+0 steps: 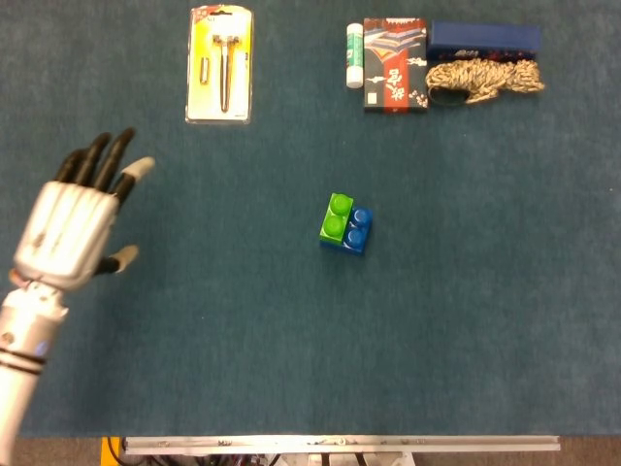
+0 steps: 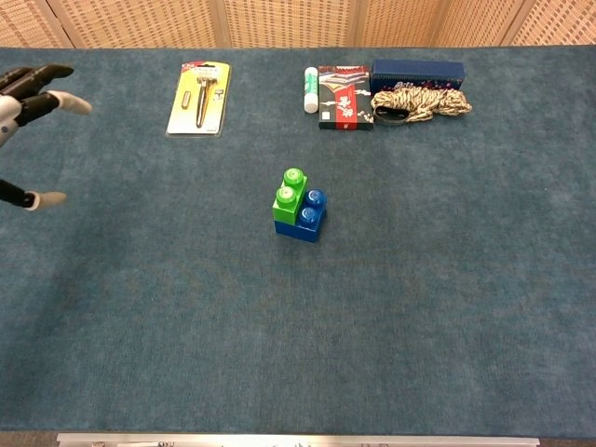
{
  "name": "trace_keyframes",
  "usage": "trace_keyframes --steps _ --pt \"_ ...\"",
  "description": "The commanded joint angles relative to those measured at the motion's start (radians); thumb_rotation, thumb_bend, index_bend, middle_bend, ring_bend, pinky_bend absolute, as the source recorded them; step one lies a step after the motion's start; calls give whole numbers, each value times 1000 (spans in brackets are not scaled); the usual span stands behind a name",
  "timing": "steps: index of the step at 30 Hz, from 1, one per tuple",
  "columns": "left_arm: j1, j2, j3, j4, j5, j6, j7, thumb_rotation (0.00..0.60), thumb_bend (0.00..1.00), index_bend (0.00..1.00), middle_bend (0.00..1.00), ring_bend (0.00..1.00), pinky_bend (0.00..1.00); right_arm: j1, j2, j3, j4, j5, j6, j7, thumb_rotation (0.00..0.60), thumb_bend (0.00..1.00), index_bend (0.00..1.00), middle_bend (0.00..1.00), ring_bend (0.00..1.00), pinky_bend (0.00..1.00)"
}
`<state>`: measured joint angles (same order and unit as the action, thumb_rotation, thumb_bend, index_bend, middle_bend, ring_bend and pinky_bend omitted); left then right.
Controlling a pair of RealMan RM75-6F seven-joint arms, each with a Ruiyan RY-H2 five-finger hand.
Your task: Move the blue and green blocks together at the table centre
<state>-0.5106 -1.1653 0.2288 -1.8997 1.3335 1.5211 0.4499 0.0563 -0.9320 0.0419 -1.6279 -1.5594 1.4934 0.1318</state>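
Observation:
A green block [image 1: 337, 217] [image 2: 289, 196] sits on top of the left half of a blue block [image 1: 356, 232] [image 2: 307, 216] at the middle of the blue table. My left hand [image 1: 70, 225] [image 2: 20, 101] hovers far to their left near the table's left edge, fingers spread and holding nothing. Only its fingertips show in the chest view. My right hand appears in neither view.
At the back left lies a yellow blister pack [image 1: 220, 63] [image 2: 198, 97] of tools. Along the back right are a glue stick [image 1: 354, 55], a patterned box [image 1: 395, 51], a dark blue box [image 1: 483, 38] and a coil of rope [image 1: 483, 78].

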Motion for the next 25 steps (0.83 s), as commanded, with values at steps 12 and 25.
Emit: trace_keyframes --steps 12,25 --pt "235 2 -18 269 152 151 -256 600 133 288 113 18 152 3 -35 -2 -16 26 -20 -96 600 40 276 149 0 26" --pt "270 13 -77 308 193 110 -333 600 133 323 164 44 168 33 -43 3 2 86 -107 -99 600 39 276 149 0 26"
